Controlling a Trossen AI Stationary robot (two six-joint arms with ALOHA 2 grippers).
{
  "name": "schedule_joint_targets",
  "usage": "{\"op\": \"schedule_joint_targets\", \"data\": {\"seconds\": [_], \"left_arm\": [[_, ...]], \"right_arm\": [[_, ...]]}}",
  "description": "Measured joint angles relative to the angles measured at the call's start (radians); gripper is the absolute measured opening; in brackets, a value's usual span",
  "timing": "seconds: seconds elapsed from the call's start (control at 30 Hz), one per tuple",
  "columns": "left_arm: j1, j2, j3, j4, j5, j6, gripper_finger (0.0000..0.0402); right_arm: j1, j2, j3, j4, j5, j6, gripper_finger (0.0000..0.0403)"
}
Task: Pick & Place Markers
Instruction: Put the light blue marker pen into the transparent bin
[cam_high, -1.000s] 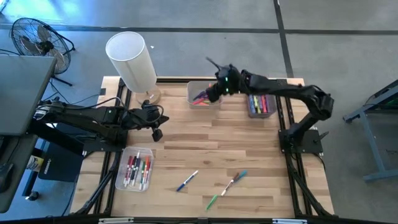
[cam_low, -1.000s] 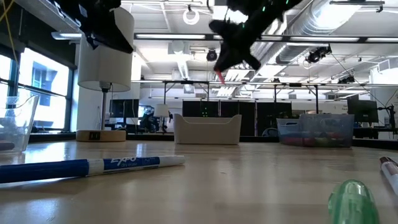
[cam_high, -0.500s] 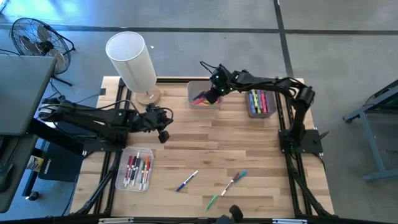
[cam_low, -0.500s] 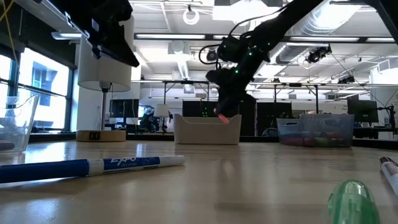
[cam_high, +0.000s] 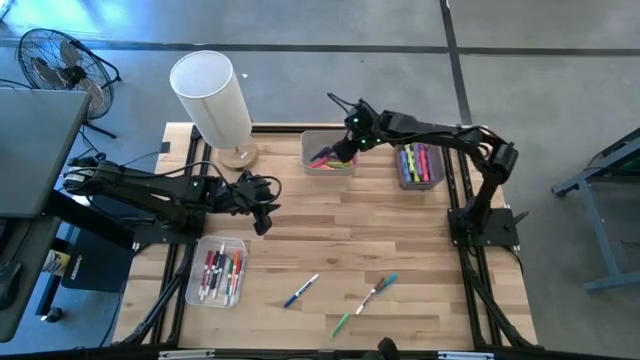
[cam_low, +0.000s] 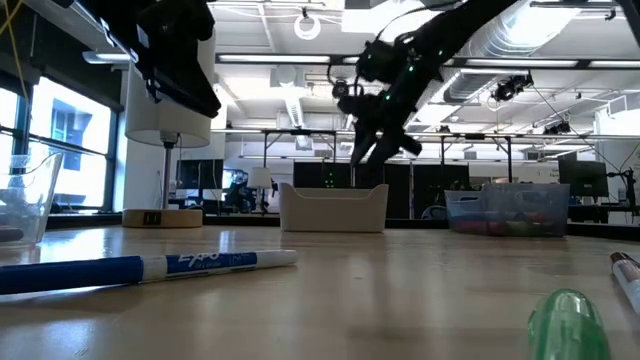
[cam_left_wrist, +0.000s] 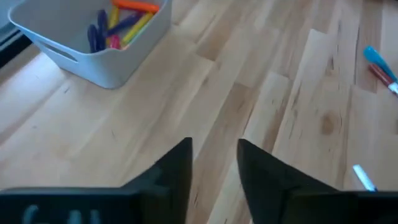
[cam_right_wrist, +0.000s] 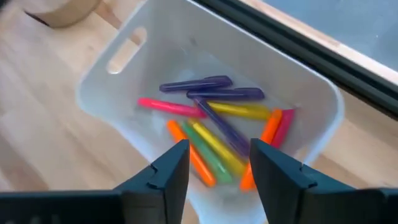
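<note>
With jaws parted and nothing held, right gripper (cam_right_wrist: 214, 163) hangs over pale rectangular plastic bin (cam_right_wrist: 122, 74) at far edge of light wooden slatted desk (cam_high: 330, 225). Inside bin: short thin markers (cam_right_wrist: 214, 124) in purple, pink, yellow, orange, green. Left gripper (cam_left_wrist: 214, 169), jaws slightly apart and empty, hovers above bare planks near desk's left side.
</note>
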Motion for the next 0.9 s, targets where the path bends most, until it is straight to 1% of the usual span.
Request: {"op": "schedule_joint_targets", "data": {"seconds": [0.07, 0.13, 0.23, 0.3, 0.4, 0.53, 0.63, 0.8, 0.9], "left_arm": [[0.000, 0.000, 0.000, 0.007, -0.003, -0.001, 0.0142], [0.000, 0.000, 0.000, 0.006, 0.008, -0.021, 0.0154], [-0.016, 0.000, 0.016, -0.014, 0.012, -0.081, 0.0158], [-0.032, 0.028, 0.049, -0.022, 0.003, -0.119, 0.0158], [-0.054, 0.123, 0.126, -0.078, -0.026, -0.186, 0.0159], [-0.075, 0.288, 0.281, -0.166, -0.032, -0.267, 0.0159], [-0.092, 0.431, 0.419, -0.286, 0.004, -0.344, 0.0159], [-0.135, 0.636, 0.651, -0.474, 0.083, -0.440, 0.0159], [-0.170, 0.747, 0.752, -0.479, 0.124, -0.471, 0.0159]], "right_arm": [[0.009, -0.043, 0.000, -0.037, -0.002, 0.012, 0.0157], [0.029, -0.095, 0.000, -0.085, 0.008, 0.015, 0.0154], [0.084, -0.187, -0.001, -0.169, 0.056, 0.008, 0.0142], [0.134, -0.254, -0.017, -0.205, 0.110, 0.002, 0.0135], [0.217, -0.377, -0.093, -0.176, 0.144, 0.020, 0.0128], [0.338, -0.574, -0.257, -0.135, 0.136, 0.135, 0.0127], [0.448, -0.732, -0.389, -0.129, 0.145, 0.233, 0.0126], [0.652, -0.968, -0.567, -0.122, 0.252, 0.414, 0.0126], [0.759, -1.067, -0.647, -0.107, 0.315, 0.493, 0.0126]]}}
